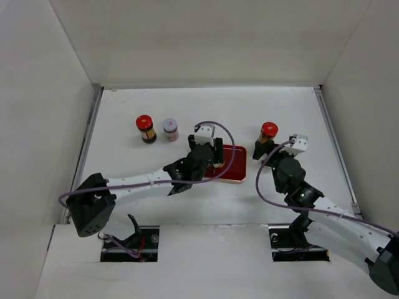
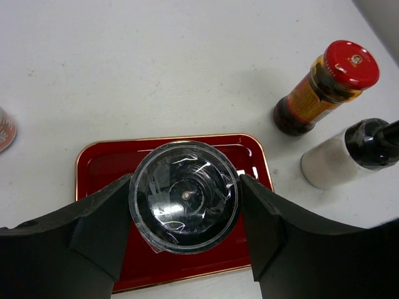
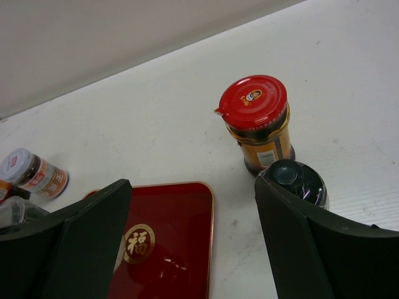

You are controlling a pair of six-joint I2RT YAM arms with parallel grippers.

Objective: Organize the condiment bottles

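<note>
My left gripper (image 2: 185,202) is shut on a jar with a dark, film-wrapped cap (image 2: 184,193), seen from above over the red tray (image 2: 106,162). In the top view this gripper (image 1: 209,156) is at the tray's left part. My right gripper (image 3: 193,193) is open and empty, its jaws wide on either side of the tray's right edge (image 3: 209,237). A black-capped white bottle (image 3: 296,180) stands right behind its right finger (image 3: 312,249). A red-capped bottle (image 3: 252,118) stands just beyond. Another red-capped bottle (image 1: 144,129) and a silver-capped jar (image 1: 170,129) stand at the far left.
The tray (image 1: 234,168) carries a gold emblem (image 3: 138,243) and lies mid-table. White walls enclose the table on the left, back and right. The right gripper (image 1: 273,154) is just right of the tray, below the red-capped bottle (image 1: 269,132).
</note>
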